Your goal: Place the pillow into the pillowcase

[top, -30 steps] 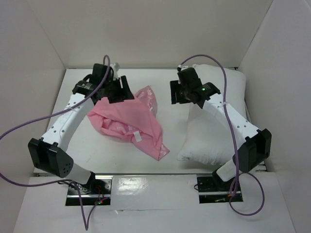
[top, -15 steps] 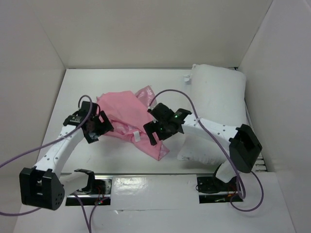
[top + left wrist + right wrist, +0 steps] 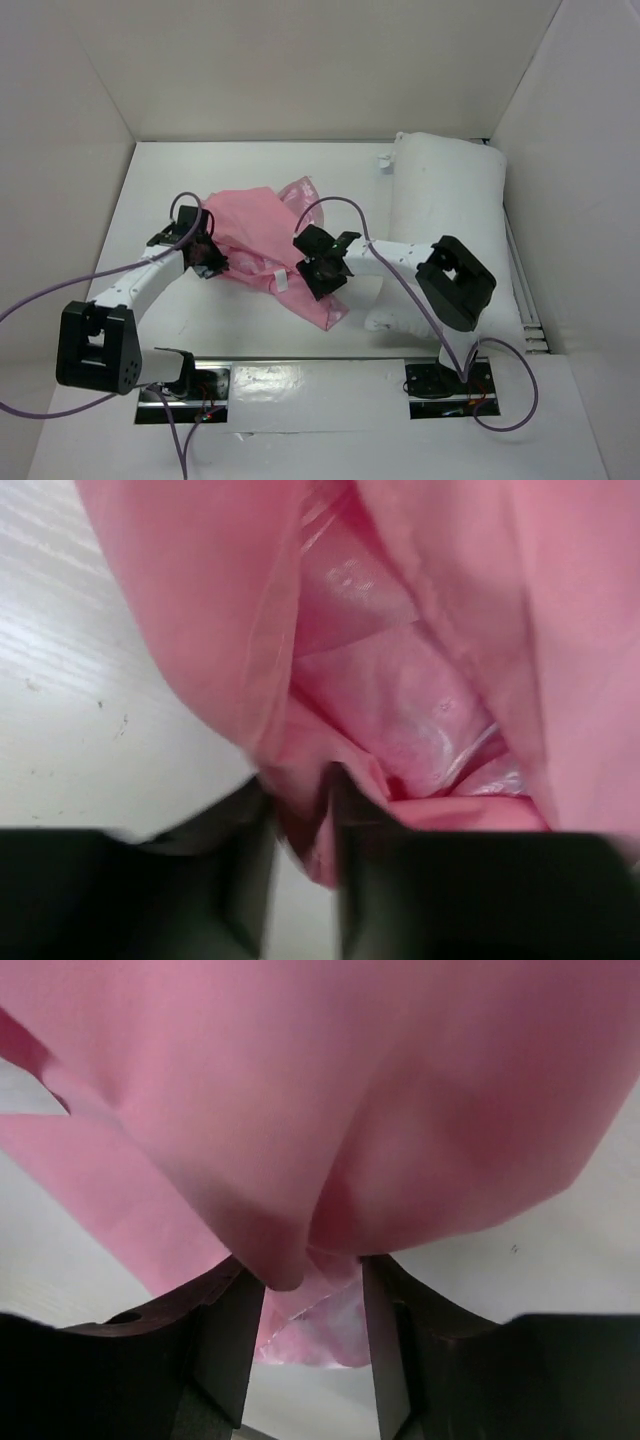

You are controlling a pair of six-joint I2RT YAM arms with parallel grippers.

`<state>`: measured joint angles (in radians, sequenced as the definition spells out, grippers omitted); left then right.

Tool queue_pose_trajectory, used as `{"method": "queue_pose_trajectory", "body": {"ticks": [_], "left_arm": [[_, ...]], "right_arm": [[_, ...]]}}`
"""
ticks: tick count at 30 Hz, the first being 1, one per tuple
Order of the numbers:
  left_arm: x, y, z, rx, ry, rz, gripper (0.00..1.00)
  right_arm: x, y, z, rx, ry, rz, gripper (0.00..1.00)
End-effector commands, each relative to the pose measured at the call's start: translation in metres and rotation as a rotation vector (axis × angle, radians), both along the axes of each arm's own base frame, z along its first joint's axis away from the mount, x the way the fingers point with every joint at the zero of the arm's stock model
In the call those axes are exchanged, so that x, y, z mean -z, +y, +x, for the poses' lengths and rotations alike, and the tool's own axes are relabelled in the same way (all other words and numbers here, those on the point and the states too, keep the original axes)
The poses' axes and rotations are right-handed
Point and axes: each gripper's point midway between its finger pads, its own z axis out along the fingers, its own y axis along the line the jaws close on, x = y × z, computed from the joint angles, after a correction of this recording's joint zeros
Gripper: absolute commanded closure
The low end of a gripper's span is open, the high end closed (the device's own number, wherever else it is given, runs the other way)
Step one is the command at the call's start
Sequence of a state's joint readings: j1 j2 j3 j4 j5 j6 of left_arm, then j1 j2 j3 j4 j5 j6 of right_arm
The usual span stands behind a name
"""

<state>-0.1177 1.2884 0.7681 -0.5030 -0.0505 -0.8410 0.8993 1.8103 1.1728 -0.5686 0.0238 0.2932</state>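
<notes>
The pink pillowcase (image 3: 262, 240) lies crumpled mid-table, a lobe reaching the front (image 3: 325, 305). The white pillow (image 3: 450, 215) lies lengthwise along the right wall, apart from both grippers. My left gripper (image 3: 207, 257) is down at the pillowcase's left edge; in the left wrist view a fold of pillowcase (image 3: 420, 630) is pinched in the narrow gap of the gripper (image 3: 300, 785). My right gripper (image 3: 322, 272) sits on the pillowcase's right side. Its wrist view shows the gripper (image 3: 312, 1275) with jaws apart and loose pillowcase (image 3: 350, 1080) hanging between the fingers (image 3: 232, 1340).
White walls close in the table (image 3: 240, 320) on the left, back and right. A small white tag (image 3: 382, 160) lies by the pillow's far corner. Purple cables loop over both arms. Bare tabletop shows beside the fabric (image 3: 80, 680).
Both arms came forward from the back of the table and dropped onto the pillowcase. The jaws of both grippers narrowed around fabric. The pillowcase stayed where it was.
</notes>
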Motion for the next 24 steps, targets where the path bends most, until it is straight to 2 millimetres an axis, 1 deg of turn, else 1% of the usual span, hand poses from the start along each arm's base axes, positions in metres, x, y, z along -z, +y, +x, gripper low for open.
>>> {"method": "queue_pose_trajectory", "body": {"ticks": [1,2,3,4,5,6,7,8,9,10,11,12,13,14,15,16,17,18,19,20,21,22,23,24], "left_arm": [[-0.035,0.001,0.045,0.014,-0.141,0.002,0.73],[-0.033,0.004,0.047,0.012,-0.122,0.01,1.0],[-0.047,0.002,0.056,0.026,-0.145,0.006,1.0],[-0.056,0.002,0.059,0.026,-0.154,0.006,1.0],[-0.065,0.003,0.063,0.032,-0.166,0.019,1.0],[-0.074,0.004,0.065,0.042,-0.177,0.025,1.0],[-0.089,0.004,0.062,0.051,-0.189,0.03,1.0],[-0.122,0.007,0.073,0.045,-0.265,0.046,1.0],[-0.142,0.012,0.075,0.04,-0.302,0.062,1.0],[-0.187,0.014,0.079,0.037,-0.404,0.071,1.0],[-0.208,0.02,0.079,0.015,-0.448,0.092,1.0],[-0.229,0.021,0.078,0.025,-0.505,0.1,1.0],[-0.251,0.024,0.08,0.022,-0.567,0.108,1.0],[-0.292,0.024,0.083,0.021,-0.666,0.11,1.0],[-0.315,0.027,0.084,0.008,-0.719,0.11,1.0],[-0.331,0.033,0.086,0.013,-0.747,0.137,1.0],[-0.377,0.034,0.083,0.005,-0.843,0.134,1.0],[-0.393,0.037,0.083,0.007,-0.866,0.146,1.0],[-0.395,0.043,0.088,0.01,-0.841,0.169,1.0],[-0.41,0.043,0.086,0.013,-0.868,0.177,1.0],[-0.446,0.047,0.076,0.006,-0.949,0.187,1.0],[-0.456,0.051,0.072,0.007,-0.97,0.199,1.0],[-0.468,0.051,0.068,0.004,-0.999,0.199,1.0],[-0.482,0.052,0.061,0.004,-1.039,0.197,1.0]], "right_arm": [[-0.017,0.022,0.026,-0.005,-0.107,0.065,0.52],[-0.024,0.022,0.029,0.001,-0.129,0.072,0.82],[-0.028,0.02,0.032,0.01,-0.15,0.07,0.94],[-0.033,0.019,0.034,0.015,-0.165,0.073,1.0],[-0.048,0.025,0.039,0.005,-0.192,0.097,1.0],[-0.066,0.026,0.044,-0.005,-0.232,0.114,1.0],[-0.079,0.025,0.046,-0.006,-0.255,0.116,1.0],[-0.104,0.03,0.054,-0.014,-0.303,0.145,1.0],[-0.124,0.031,0.056,-0.023,-0.333,0.171,1.0],[-0.157,0.028,0.06,-0.002,-0.395,0.211,1.0],[-0.19,0.031,0.064,0.0,-0.457,0.261,1.0],[-0.214,0.031,0.066,-0.012,-0.507,0.301,1.0],[-0.251,0.025,0.067,0.001,-0.576,0.371,1.0],[-0.277,0.025,0.073,0.015,-0.621,0.434,1.0],[-0.318,0.02,0.086,0.035,-0.687,0.493,1.0],[-0.34,0.02,0.093,0.034,-0.723,0.523,1.0],[-0.358,0.018,0.097,0.045,-0.745,0.541,1.0],[-0.402,0.019,0.098,0.046,-0.819,0.607,1.0],[-0.42,0.017,0.097,0.044,-0.851,0.63,1.0],[-0.428,0.021,0.095,0.025,-0.853,0.655,1.0],[-0.453,0.02,0.089,0.014,-0.892,0.714,1.0],[-0.461,0.019,0.085,0.006,-0.904,0.738,1.0],[-0.479,0.015,0.075,-0.013,-0.928,0.785,1.0],[-0.487,0.012,0.073,-0.012,-0.944,0.802,1.0]]}}
